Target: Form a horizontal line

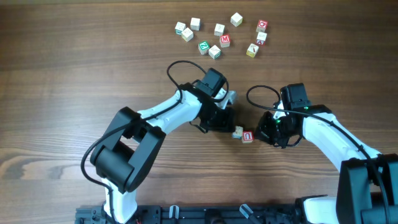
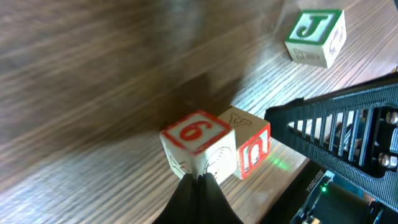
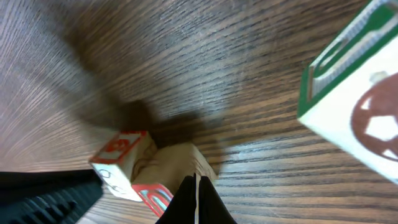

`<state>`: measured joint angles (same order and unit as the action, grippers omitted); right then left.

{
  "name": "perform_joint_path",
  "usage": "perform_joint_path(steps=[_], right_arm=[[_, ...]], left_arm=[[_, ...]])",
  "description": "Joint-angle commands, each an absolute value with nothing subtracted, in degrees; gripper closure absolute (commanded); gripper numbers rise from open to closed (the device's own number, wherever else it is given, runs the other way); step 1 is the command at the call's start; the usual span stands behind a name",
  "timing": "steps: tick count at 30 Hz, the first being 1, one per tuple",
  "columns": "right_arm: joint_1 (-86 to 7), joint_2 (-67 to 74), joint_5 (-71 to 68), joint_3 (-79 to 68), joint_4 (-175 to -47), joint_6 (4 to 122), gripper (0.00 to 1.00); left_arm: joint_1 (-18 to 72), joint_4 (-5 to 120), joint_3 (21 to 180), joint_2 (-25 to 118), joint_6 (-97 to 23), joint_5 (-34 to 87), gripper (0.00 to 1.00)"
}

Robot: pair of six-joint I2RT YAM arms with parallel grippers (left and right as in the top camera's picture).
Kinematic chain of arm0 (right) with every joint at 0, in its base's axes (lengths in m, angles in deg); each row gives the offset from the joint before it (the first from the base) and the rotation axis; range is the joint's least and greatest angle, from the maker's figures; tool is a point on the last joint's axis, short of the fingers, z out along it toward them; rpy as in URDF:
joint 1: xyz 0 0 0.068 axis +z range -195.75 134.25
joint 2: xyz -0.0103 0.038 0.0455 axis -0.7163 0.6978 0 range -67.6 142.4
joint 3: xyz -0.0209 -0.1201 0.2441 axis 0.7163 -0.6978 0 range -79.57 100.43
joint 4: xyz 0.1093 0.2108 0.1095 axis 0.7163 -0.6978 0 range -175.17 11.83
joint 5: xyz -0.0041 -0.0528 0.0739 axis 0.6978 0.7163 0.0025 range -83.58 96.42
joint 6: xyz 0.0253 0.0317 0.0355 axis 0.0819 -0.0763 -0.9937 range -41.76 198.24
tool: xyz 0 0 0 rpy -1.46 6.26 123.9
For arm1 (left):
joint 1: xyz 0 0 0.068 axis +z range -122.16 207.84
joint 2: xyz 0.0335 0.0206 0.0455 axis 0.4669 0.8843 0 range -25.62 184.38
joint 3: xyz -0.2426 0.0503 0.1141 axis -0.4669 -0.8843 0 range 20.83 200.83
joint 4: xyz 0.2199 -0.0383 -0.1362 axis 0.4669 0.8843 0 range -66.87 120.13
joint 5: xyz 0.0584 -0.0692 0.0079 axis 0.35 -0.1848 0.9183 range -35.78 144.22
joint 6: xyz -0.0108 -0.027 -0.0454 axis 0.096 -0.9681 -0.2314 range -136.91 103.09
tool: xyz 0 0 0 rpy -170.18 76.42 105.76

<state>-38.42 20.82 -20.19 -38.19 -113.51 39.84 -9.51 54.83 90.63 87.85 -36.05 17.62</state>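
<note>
Overhead: the 6 block and the red-lettered block lie touching on the desk, between the left claw and the right claw. The block cluster sits well apart. Left wrist: the left claw is closed and empty, its tip at the 6 block. Right wrist: the right claw is closed and empty, its tip at the red-lettered block.

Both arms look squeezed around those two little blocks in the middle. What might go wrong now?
The left fingers and right fingers sit shut, close on either side of the 6 block and its red-lettered neighbour, so they may collide. A nudge might twist that pair askew. The green J block nearby might get knocked.
</note>
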Motion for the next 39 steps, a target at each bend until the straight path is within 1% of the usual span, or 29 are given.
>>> perform_joint_path(steps=[1, 12, 15, 20, 24, 27, 31, 35, 39], right_arm=[[-38.4, 21.5, -21.5, -38.2, -113.6, 39.2, 0.95], [-38.4, 21.5, -19.7, -38.2, -112.9, 39.1, 0.96], [-38.7, 21.5, -15.1, -36.9, -113.0, 39.3, 0.96], [-38.7, 19.2, -7.7, -29.9, -119.7, 41.2, 0.96], [-38.7, 18.1, -3.5, -26.7, -119.0, 41.2, 0.96], [-38.7, 18.3, 6.1, -26.7, -118.5, 40.5, 0.96], [-38.7, 18.4, 13.1, -26.7, -117.8, 37.3, 0.95], [-39.1, 20.3, 15.5, -26.7, -117.6, 35.8, 0.96], [-40.1, 25.4, 15.2, -26.8, -117.9, 34.5, 0.96]], left_arm=[[-10.3, 55.5, 91.5, 88.6, -35.3, 16.3, 0.96], [-10.1, 56.5, 91.5, 88.6, -35.3, 16.4, 0.96], [-10.1, 56.5, 91.5, 88.6, -35.3, 16.3, 0.96], [-10.1, 56.5, 91.5, 88.6, -35.3, 16.3, 0.96], [-10.1, 56.5, 91.5, 88.6, -35.3, 16.3, 0.96], [-10.1, 56.5, 91.5, 88.6, -35.3, 16.3, 0.96], [-10.1, 56.5, 91.5, 88.6, -35.3, 16.3, 0.96], [-10.1, 56.4, 91.5, 88.6, -35.3, 16.3, 0.96], [-10.1, 56.3, 91.5, 88.6, -35.3, 16.3, 0.96]])
